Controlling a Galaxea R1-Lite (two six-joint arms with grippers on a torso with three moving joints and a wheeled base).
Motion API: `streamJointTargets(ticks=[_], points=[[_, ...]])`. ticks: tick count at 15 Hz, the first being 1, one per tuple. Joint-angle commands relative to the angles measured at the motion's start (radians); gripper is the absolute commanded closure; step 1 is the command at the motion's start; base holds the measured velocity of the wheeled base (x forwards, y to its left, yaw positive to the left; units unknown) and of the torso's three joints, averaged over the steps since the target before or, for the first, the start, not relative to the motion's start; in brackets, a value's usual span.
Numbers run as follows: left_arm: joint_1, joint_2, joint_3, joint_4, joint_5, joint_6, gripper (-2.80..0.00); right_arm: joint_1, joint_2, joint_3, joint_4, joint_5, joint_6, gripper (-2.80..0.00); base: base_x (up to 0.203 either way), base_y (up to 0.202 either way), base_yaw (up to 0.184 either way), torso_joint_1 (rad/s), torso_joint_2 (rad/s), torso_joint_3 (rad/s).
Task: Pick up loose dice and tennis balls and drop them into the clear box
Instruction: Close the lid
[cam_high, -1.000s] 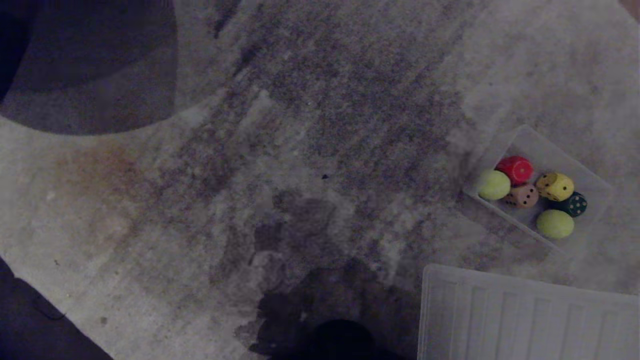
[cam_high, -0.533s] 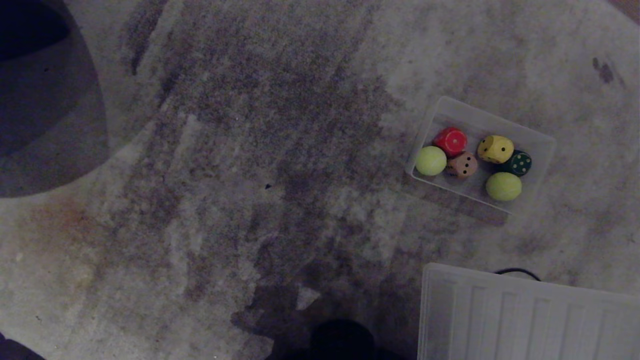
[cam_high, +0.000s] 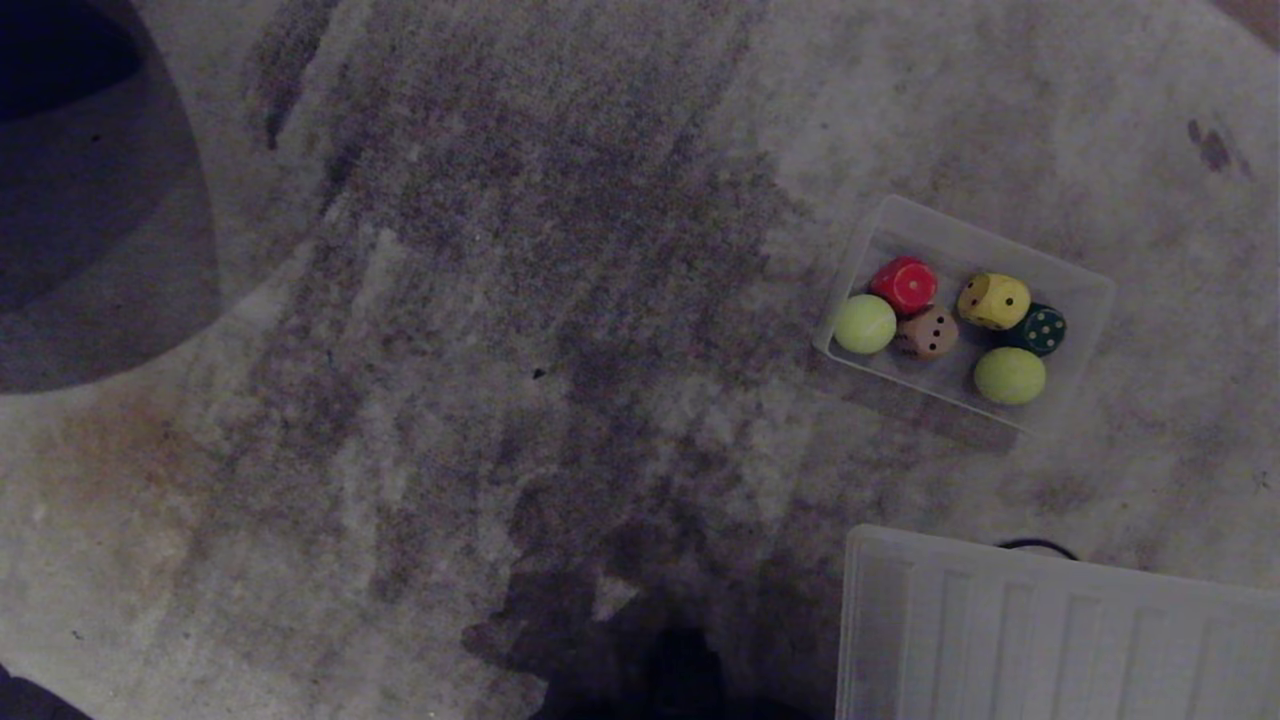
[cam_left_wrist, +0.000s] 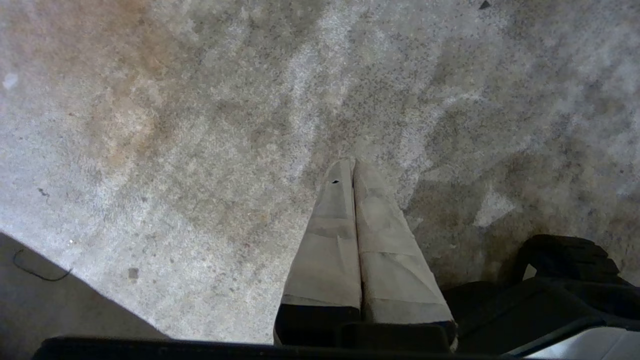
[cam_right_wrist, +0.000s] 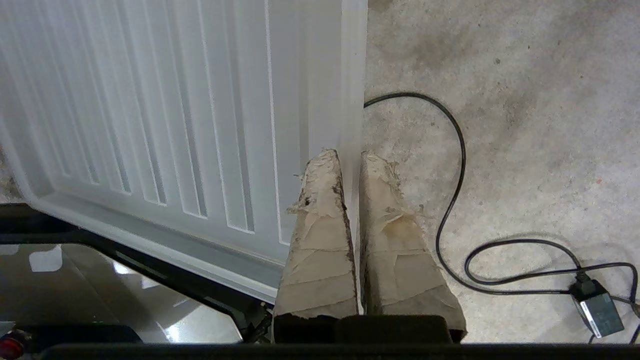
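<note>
The clear box (cam_high: 960, 232) lies on the stained carpet at the right of the head view. Inside it sit the red die (cam_high: 905, 285), the tan die (cam_high: 927, 333), the yellow die (cam_high: 993, 301) and the dark green die (cam_high: 1042, 329). The two tennis balls (cam_high: 865, 323) (cam_high: 1010, 375) are in the box too. No loose die or ball shows on the carpet. Neither arm appears in the head view. My left gripper (cam_left_wrist: 353, 162) is shut and empty over bare carpet. My right gripper (cam_right_wrist: 350, 155) is shut and empty, above the edge of the white panel.
A flat white ribbed panel (cam_high: 1050, 630) lies near me at the lower right, close below the box. A black cable (cam_right_wrist: 457, 165) with a power adapter (cam_right_wrist: 597, 307) runs over the carpet beside it. A dark rounded shape (cam_high: 90, 200) fills the far left corner.
The whole head view shifted in the first half second, so the camera moved; the box now shows higher and further left. Its contents are unchanged, and since then the view has held still.
</note>
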Motion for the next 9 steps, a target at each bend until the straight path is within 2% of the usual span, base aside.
streamJointTargets(ticks=[1,9], points=[[0.000,0.001,0.002,-0.002,0.000,-0.002,0.00,0.001,0.001,0.000,0.001,0.000,0.000,0.00,0.000,0.000,0.000,0.000,0.00,0.000],[0.000,0.001,0.002,-0.002,0.000,-0.001,0.00,0.000,0.001,0.000,0.001,0.000,0.000,0.00,0.000,0.000,0.000,0.000,0.00,0.000]])
